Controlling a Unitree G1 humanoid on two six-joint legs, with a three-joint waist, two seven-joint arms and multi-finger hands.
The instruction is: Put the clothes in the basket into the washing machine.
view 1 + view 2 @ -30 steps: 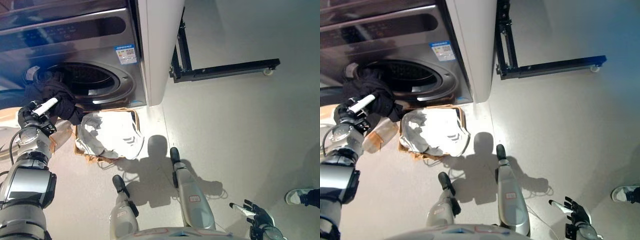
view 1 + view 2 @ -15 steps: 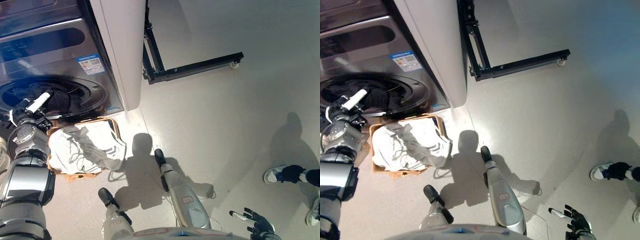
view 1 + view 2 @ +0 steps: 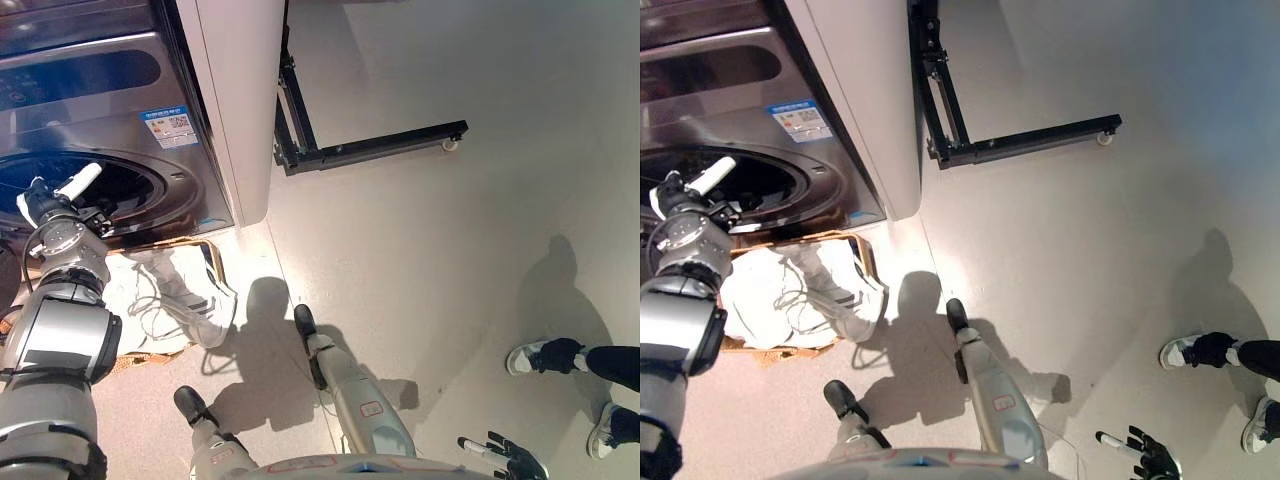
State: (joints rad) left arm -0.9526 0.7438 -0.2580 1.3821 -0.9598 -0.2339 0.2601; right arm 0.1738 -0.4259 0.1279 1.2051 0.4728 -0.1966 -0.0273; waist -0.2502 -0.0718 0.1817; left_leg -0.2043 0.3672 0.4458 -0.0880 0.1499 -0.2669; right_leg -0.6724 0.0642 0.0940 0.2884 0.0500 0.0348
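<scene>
I'm seeing my left hand reaching at the washing machine door opening, though I cannot tell its grip. The right eye view is showing more of the basket; the white clothes are lying lengthwise across it. My right hand is hanging with fingers spread, possibly empty.

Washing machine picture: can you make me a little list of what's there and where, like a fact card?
washing machine: silver front-loader at upper left, round opening showing dark inside
left hand: raised in front of the opening, fingers hard to make out
basket: wicker, on the floor just below the machine
clothes: white, piled in the basket, one edge draped over its right rim
right hand: low at the bottom right, fingers spread, holding nothing
black frame: on wheels, right of the machine
person: only legs and shoes, at the right edge
</scene>
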